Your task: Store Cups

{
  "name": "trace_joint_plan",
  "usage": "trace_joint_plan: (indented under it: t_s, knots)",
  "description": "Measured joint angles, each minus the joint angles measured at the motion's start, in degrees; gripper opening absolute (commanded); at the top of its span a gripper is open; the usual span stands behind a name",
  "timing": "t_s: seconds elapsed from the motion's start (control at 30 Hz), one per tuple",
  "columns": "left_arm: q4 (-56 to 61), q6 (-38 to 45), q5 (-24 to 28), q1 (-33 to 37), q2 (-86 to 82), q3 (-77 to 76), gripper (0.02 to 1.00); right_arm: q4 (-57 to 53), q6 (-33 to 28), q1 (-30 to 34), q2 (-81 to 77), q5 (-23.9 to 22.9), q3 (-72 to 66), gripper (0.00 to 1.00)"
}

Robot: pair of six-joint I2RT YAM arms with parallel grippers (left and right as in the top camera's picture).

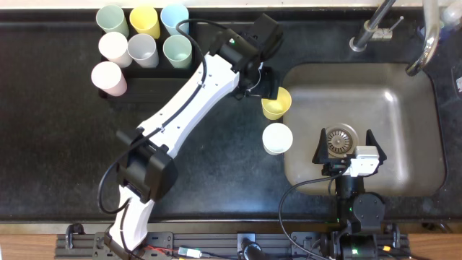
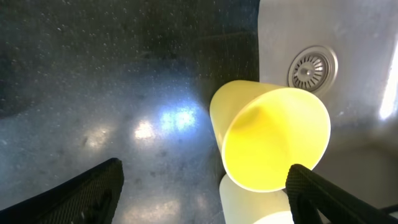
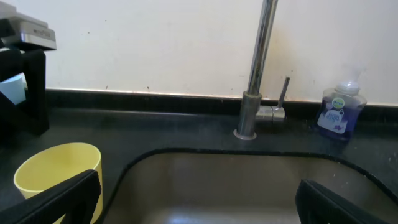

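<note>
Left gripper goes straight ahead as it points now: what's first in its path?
Likely the yellow cup, straight ahead of the open left gripper at the sink edge; depth is unclear.

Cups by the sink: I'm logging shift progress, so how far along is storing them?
Done: seven plastic cups stand grouped at the back left. In hand: the left gripper, jaws open, hovers at the yellow plastic cup beside the steel sink, not gripping it. Left: that cup and the white plastic cup beside it.
</note>
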State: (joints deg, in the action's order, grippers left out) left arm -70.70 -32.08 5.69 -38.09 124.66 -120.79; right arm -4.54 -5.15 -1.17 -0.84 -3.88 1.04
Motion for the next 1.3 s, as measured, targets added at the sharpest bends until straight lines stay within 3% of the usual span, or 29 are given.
trace_joint_plan:
  t_s: [0.2, 0.4, 0.57, 0.9, 1.03, 1.3]
  knots:
    - [2.56, -0.68, 0.35, -0.2, 2.99, 0.0, 0.842, 0.0, 0.0, 0.02, 0.0, 0.02, 0.0, 0.998]
    - [4.42, -1.09, 0.35, -0.2, 6.71, 0.0, 0.761, 0.02, 0.0, 0.0, 0.0, 0.0, 0.0, 0.996]
    - [4.55, -2.19, 0.39, -0.2, 7.61, 0.0, 0.439, 0.04, 0.02, 0.0, 0.0, 0.02, 0.0, 0.996]
    - [5.16, -2.51, 0.37, -0.2, 7.61, 0.0, 0.104, 0.02, -0.02, 0.0, 0.0, 0.02, 0.0, 0.996]
    - [5.4, -2.38, 0.76, -0.2, 7.61, 0.0, 0.036, 0.02, 0.0, 0.0, 0.0, 0.02, 0.0, 0.998]
    - [5.09, -2.29, 0.68, -0.17, 7.45, -0.02, 0.034, 0.02, 0.0, 0.0, 0.0, 0.0, 0.0, 0.996]
